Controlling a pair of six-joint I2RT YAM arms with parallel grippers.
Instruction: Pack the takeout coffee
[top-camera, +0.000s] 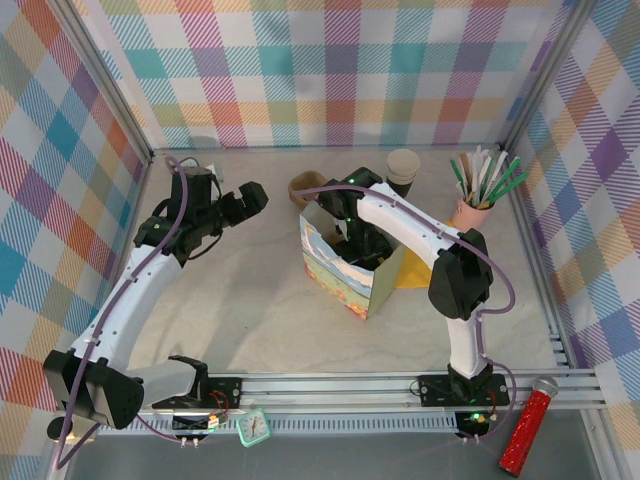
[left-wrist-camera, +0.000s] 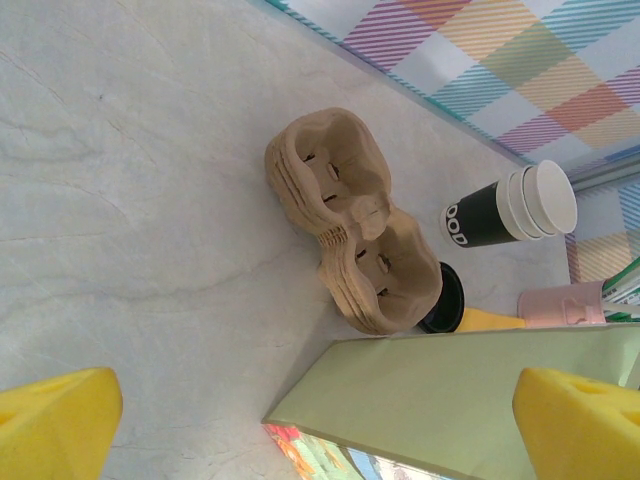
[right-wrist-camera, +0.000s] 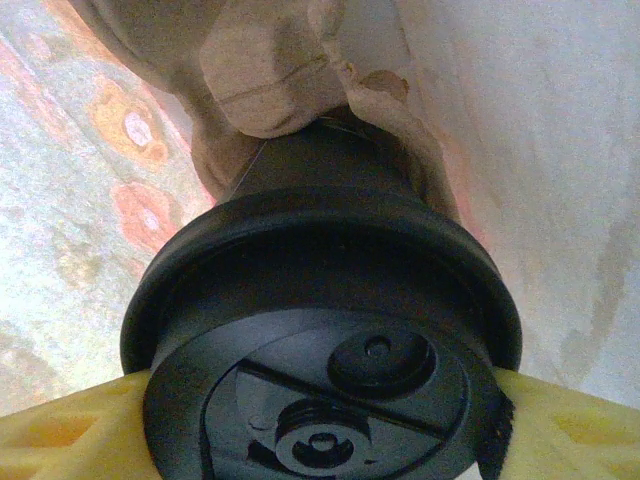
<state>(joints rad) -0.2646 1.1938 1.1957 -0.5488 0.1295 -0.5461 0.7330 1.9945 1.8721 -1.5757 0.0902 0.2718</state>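
Plaid walls (top-camera: 320, 70) in pastel pink, teal, yellow and purple close the top, left and right of the frame, meeting at slanted metal posts (top-camera: 108, 85) in the upper corners. The table (top-camera: 250, 320) is pale, faintly marbled and evenly lit. A ribbed aluminium rail (top-camera: 350, 385) runs along its bottom edge.

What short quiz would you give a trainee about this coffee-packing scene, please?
1. True or false: the left gripper is open and holds nothing.
2. What is clamped by the right gripper? A) a glass bottle B) the black paper cup with a glossy black plastic lid C) a metal spoon
3. In what container does that cup sit?
Key: 1 true; 2 B; 3 inside the colourful patterned paper bag.
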